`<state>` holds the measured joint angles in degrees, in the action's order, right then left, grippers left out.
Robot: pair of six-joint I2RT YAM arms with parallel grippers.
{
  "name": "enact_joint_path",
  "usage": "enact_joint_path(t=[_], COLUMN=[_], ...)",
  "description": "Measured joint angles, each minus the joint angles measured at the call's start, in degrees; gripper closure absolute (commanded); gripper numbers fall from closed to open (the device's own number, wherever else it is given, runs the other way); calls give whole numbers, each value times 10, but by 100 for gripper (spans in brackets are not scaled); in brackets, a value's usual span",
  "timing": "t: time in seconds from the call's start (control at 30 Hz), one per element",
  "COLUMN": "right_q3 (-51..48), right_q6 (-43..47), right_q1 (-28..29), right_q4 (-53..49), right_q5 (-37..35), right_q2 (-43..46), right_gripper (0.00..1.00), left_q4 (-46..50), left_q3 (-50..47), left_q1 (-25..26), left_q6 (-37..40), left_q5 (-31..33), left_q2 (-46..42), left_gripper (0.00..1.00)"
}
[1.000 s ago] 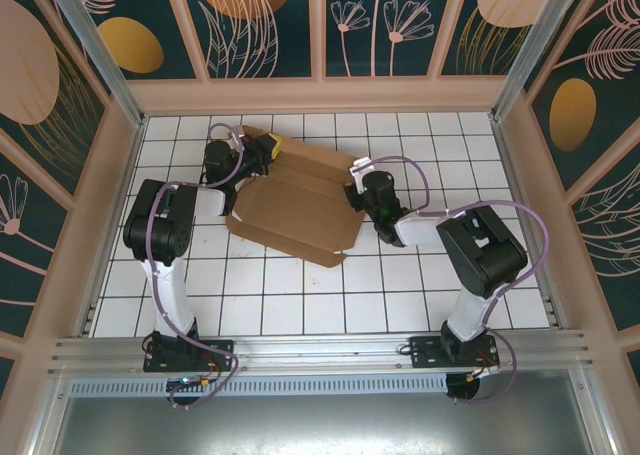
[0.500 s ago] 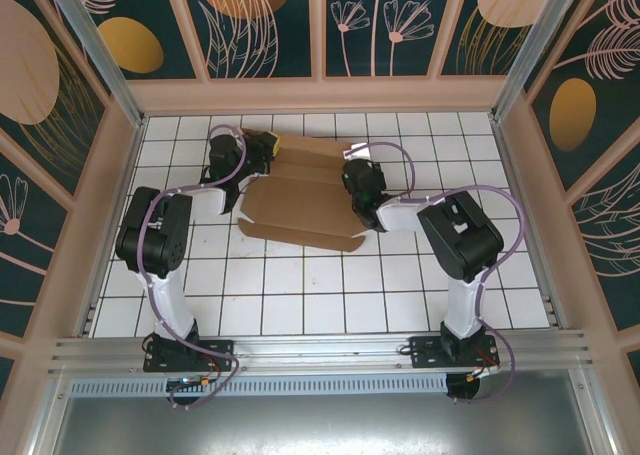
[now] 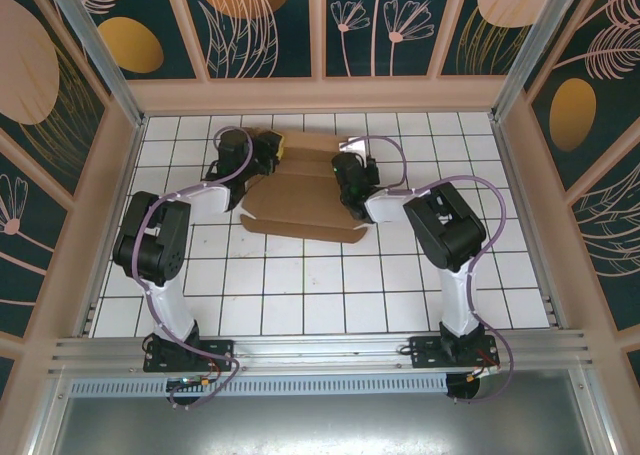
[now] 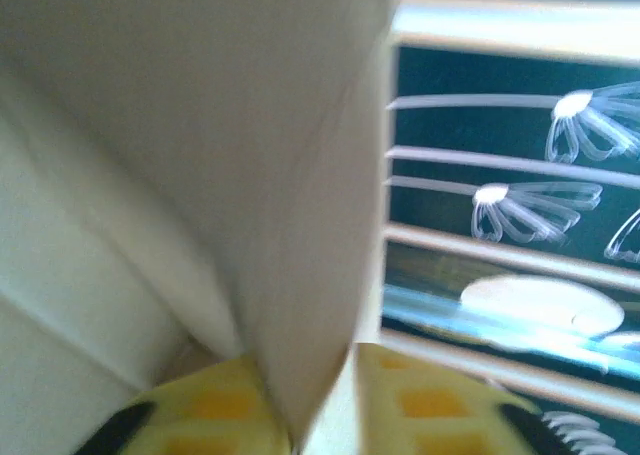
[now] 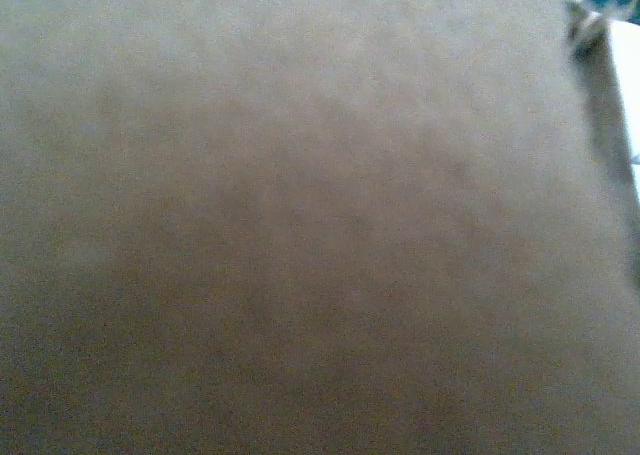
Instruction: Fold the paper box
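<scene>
Right tool moved farther back to fold the paper box [image 3: 300, 210]: left tool [image 3: 272, 150] slightly open around its flap [image 4: 250, 175], right tool [image 3: 347, 167] I cannot tell.

The paper box [image 3: 300, 210] farther back now, less skewed, more foreshortened.

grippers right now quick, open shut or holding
left gripper: paper box edge between its jaws, grip cannot be told
right gripper: over the paper box, cannot be told
</scene>
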<state>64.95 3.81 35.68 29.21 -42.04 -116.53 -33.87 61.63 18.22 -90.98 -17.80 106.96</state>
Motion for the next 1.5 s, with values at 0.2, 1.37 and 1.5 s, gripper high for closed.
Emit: enact_joint_path(t=[0.2, 1.37, 1.5], right_q3=[-62, -105, -97], right_q6=[22, 33, 33], right_q1=[-20, -170, -170], right_q4=[34, -85, -99], right_q5=[78, 389, 389], right_q2=[39, 135, 135], right_gripper=[94, 99, 99], left_q4=[16, 293, 263], left_q3=[-35, -2, -2], left_q1=[19, -30, -33], left_q6=[42, 434, 399], left_q5=[-61, -38, -87], left_q2=[-19, -176, -158], left_gripper=[58, 44, 45])
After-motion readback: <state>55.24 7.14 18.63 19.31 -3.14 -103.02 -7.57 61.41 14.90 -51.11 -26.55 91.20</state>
